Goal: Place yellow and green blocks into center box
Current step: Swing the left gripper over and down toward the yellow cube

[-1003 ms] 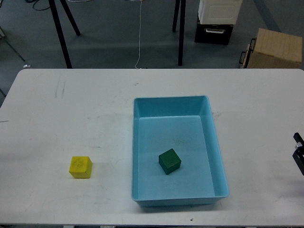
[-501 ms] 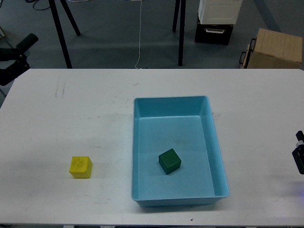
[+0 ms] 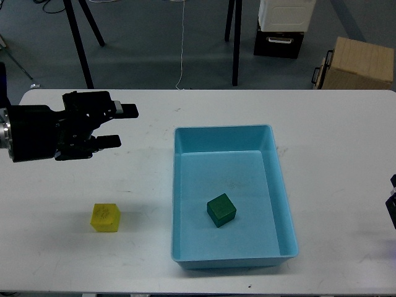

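Note:
A yellow block (image 3: 105, 217) sits on the white table (image 3: 74, 179) at the front left. A green block (image 3: 221, 210) lies inside the light-blue box (image 3: 281, 185) in the middle of the table. My left gripper (image 3: 120, 125) is open and empty, above the table behind the yellow block and left of the box. Only a small dark bit of my right gripper (image 3: 392, 201) shows at the right edge; the rest is out of view.
Beyond the table's far edge are black stand legs (image 3: 79, 43), a white cable, a white and black case (image 3: 281, 25) and a wooden cabinet (image 3: 359, 62) on the grey floor.
My left arm has swung in from the far left edge over the table, towards the right. The part of the right arm has slid further out of view. The blocks have not moved.

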### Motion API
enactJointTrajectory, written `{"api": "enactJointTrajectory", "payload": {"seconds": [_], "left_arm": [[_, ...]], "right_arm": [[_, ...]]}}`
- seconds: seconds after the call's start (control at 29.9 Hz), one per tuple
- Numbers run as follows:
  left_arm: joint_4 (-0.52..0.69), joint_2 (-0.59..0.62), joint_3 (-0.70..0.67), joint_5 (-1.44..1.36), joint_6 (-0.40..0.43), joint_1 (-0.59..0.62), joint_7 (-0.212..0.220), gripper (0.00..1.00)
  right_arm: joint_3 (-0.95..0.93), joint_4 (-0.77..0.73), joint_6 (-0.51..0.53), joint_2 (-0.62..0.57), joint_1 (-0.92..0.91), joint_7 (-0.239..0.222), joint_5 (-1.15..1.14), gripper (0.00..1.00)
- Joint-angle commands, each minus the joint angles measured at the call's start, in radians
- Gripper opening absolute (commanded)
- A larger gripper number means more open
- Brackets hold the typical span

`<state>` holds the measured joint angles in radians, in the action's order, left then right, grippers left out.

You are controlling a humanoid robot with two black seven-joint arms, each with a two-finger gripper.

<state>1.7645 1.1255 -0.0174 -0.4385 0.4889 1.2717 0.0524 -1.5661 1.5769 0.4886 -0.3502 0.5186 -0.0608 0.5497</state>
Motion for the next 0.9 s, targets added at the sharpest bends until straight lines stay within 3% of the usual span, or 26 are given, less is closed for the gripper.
{"api": "enactJointTrajectory", "payload": {"seconds": [0.0, 0.13, 0.23, 0.53, 0.7, 0.87], "left_arm": [[-0.022, -0.062, 0.196, -0.019, 0.0, 0.219, 0.015, 1.0], [-0.155, -0.24, 0.445, -0.019, 0.0, 0.415, 0.011, 1.0], [-0.206, -0.363, 0.604, -0.019, 0.0, 0.483, 0.009, 0.99], [-0.123, -0.4, 0.996, -0.137, 0.0, 0.58, 0.021, 0.98], [-0.122, -0.418, 1.042, -0.146, 0.0, 0.584, 0.026, 0.98], [-0.194, -0.469, 1.039, -0.146, 0.0, 0.532, 0.026, 0.98]], "right_arm": [[0.0, 0.0, 0.0, 0.0, 0.0, -0.001, 0.0, 0.83], [0.0, -0.003, 0.0, 0.0, -0.002, -0.001, -0.001, 0.83], [0.0, -0.003, 0.0, 0.0, 0.0, -0.001, -0.001, 0.83], [0.0, -0.005, 0.0, 0.002, 0.001, 0.001, 0.001, 0.83], [0.011, -0.009, 0.0, 0.005, -0.005, -0.001, -0.001, 0.83], [0.015, -0.008, 0.0, 0.005, -0.006, -0.001, -0.001, 0.83]]}}
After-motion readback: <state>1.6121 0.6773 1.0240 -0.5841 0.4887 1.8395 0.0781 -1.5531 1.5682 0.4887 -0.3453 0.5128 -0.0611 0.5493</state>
